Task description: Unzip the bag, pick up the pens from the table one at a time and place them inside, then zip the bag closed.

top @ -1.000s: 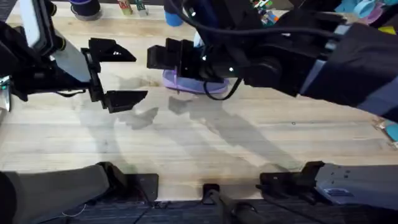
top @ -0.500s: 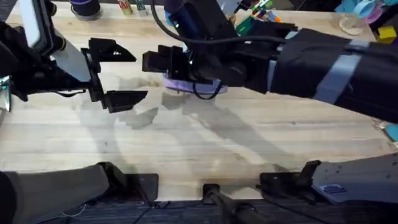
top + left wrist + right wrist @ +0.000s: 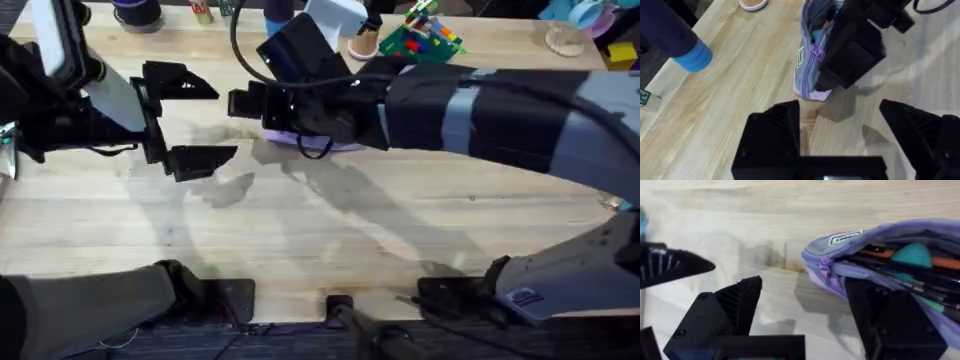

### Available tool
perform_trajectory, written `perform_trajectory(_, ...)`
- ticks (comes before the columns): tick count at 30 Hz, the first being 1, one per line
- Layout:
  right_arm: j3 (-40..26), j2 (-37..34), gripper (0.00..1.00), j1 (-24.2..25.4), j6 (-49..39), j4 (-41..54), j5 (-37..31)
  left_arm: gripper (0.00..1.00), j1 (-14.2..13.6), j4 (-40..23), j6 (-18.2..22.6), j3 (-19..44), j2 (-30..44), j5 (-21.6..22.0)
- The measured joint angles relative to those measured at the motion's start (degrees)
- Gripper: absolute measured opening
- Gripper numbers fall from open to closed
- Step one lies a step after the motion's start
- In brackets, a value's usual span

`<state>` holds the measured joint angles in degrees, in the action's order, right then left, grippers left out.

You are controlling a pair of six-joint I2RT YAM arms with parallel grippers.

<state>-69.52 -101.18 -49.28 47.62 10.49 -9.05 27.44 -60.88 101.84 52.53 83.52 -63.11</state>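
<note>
The lavender bag (image 3: 300, 141) lies on the far middle of the pale wooden desk (image 3: 400, 230), largely covered in the overhead view by the right arm reaching across from the right. Its zipper stands open at the end seen from the right wrist, where dark pen-like items and teal and orange shapes show inside. The right end effector (image 3: 805, 315) has its black fingers spread wide at that open end, one finger (image 3: 895, 322) over the bag's edge and the other (image 3: 722, 315) above bare wood beside it. The left end effector (image 3: 185, 120) hovers over the desk just left of the bag, fingers wide apart and holding nothing. A blue cylinder (image 3: 692, 52) stands on the far part of the desk.
</note>
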Motion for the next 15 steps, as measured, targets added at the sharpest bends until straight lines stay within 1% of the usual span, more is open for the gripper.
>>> perform_trajectory(4, 0.0, -0.5, 0.994, 0.0, 0.0, -0.5, -1.8, 0.994, 0.0, 0.0, 0.0, 0.0, 0.0, 0.0)
perform_trajectory(7, 0.0, -0.9, 0.967, 0.1, 0.2, -0.8, -2.5, 0.993, 0.0, 0.0, 0.0, 0.0, 0.0, 0.0)
perform_trajectory(15, 0.0, -2.6, 0.776, 0.7, 0.4, -2.0, -4.0, 0.993, 0.0, 0.0, 0.0, 0.0, 0.0, 0.0)
